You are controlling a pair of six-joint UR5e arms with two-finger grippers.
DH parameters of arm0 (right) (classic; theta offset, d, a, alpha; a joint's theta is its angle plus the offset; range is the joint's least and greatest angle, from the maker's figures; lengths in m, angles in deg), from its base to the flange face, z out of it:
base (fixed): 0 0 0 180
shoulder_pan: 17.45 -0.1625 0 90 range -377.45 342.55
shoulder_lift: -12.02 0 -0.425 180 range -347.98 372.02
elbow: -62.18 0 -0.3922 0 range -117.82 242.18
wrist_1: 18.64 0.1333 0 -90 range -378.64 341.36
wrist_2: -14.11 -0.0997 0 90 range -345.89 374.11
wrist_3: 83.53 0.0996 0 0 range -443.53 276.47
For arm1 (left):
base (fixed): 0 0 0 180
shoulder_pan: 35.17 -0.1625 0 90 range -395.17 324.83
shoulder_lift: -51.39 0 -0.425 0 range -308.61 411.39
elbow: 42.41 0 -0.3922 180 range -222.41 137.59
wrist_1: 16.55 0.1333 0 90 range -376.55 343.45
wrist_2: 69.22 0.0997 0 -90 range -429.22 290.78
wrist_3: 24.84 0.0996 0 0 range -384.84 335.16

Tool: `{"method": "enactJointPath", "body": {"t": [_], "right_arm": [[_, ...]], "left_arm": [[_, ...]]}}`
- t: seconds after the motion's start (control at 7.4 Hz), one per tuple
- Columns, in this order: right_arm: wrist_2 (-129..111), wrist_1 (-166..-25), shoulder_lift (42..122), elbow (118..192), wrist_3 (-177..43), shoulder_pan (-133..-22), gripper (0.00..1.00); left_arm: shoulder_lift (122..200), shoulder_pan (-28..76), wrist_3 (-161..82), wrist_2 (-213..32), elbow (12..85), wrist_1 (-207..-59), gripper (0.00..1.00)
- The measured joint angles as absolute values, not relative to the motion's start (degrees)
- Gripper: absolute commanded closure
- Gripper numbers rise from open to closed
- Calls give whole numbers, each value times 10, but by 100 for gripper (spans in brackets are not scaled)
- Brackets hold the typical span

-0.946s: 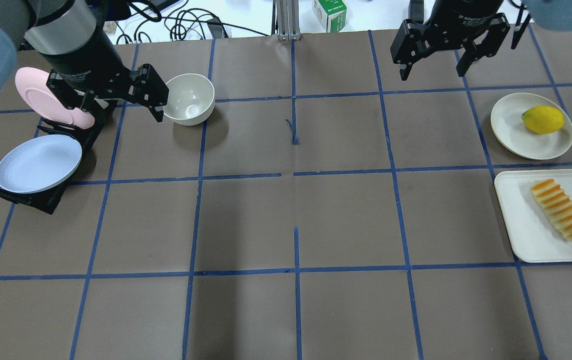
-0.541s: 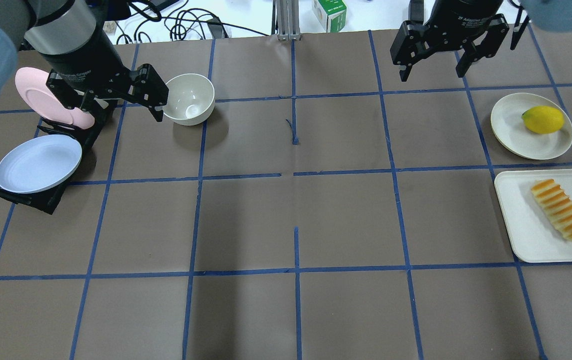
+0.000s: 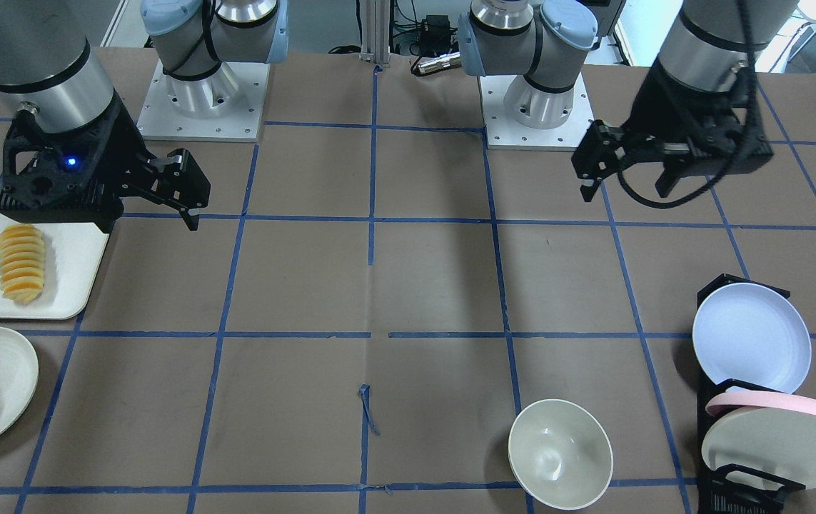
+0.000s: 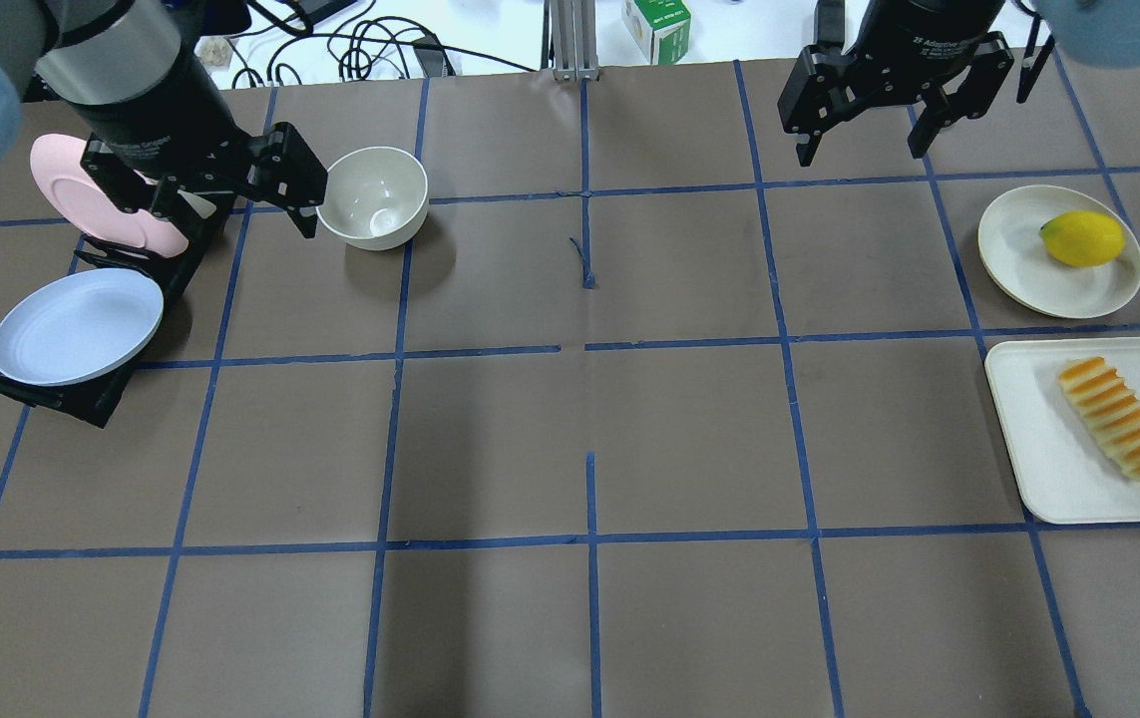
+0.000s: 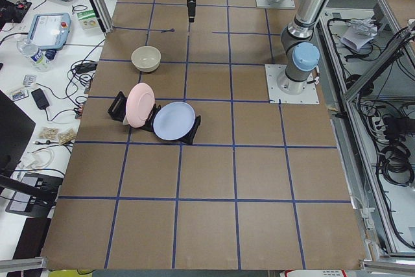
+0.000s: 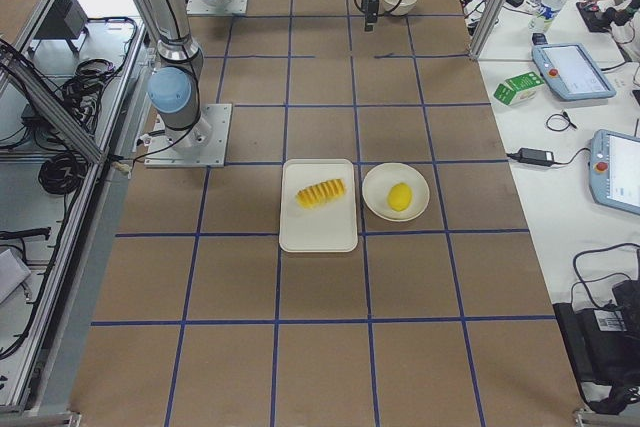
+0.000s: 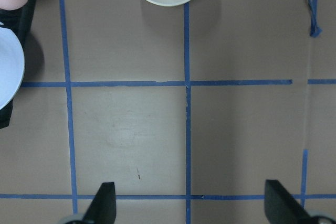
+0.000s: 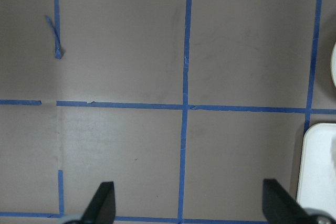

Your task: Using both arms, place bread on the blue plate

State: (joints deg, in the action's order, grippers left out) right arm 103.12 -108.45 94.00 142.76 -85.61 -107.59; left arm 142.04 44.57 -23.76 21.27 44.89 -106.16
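Observation:
The bread (image 4: 1119, 419) is a ridged yellow-orange loaf lying on a white tray (image 4: 1048, 469) at the right edge; it also shows in the front view (image 3: 21, 262). The blue plate (image 4: 76, 327) leans in a black rack (image 4: 91, 404) at the far left, and its edge shows in the left wrist view (image 7: 8, 69). My left gripper (image 4: 230, 204) is open and empty, above the rack's far end beside the bowl. My right gripper (image 4: 861, 150) is open and empty at the far edge, well away from the bread. In both wrist views the fingertips (image 7: 105, 203) (image 8: 105, 203) stand wide apart over bare table.
A pink-rimmed plate (image 4: 66, 184) stands in the same rack behind the blue plate. A cream bowl (image 4: 373, 197) sits just right of the left gripper. A cream plate (image 4: 1023, 259) with a yellow fruit (image 4: 1083, 238) lies beyond the tray. Blue tape lines grid the brown table.
My left gripper has shifted slightly left and towards the far edge. My right gripper has not moved. Nothing on the table has moved.

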Motion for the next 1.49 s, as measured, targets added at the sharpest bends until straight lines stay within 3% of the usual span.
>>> {"method": "enactJointPath", "body": {"t": [0.54, 0.81, 1.08, 1.22, 1.49], "right_arm": [[1033, -1055, 937, 1444, -892, -983, 0], [1039, -1048, 936, 1493, -984, -894, 0], [1075, -1102, 936, 1563, -1124, -817, 0], [1100, -1159, 937, 1605, -1182, -793, 0], [1123, -1338, 937, 1711, -1341, -743, 0]], "left_arm": [[1499, 225, -215, 181, 453, -1005, 3], [1581, 161, -161, 179, 453, -935, 11], [1662, 130, -139, 176, 452, -862, 11], [1691, 121, -136, 176, 452, -831, 29], [1715, 108, -134, 176, 453, -815, 89]]}}
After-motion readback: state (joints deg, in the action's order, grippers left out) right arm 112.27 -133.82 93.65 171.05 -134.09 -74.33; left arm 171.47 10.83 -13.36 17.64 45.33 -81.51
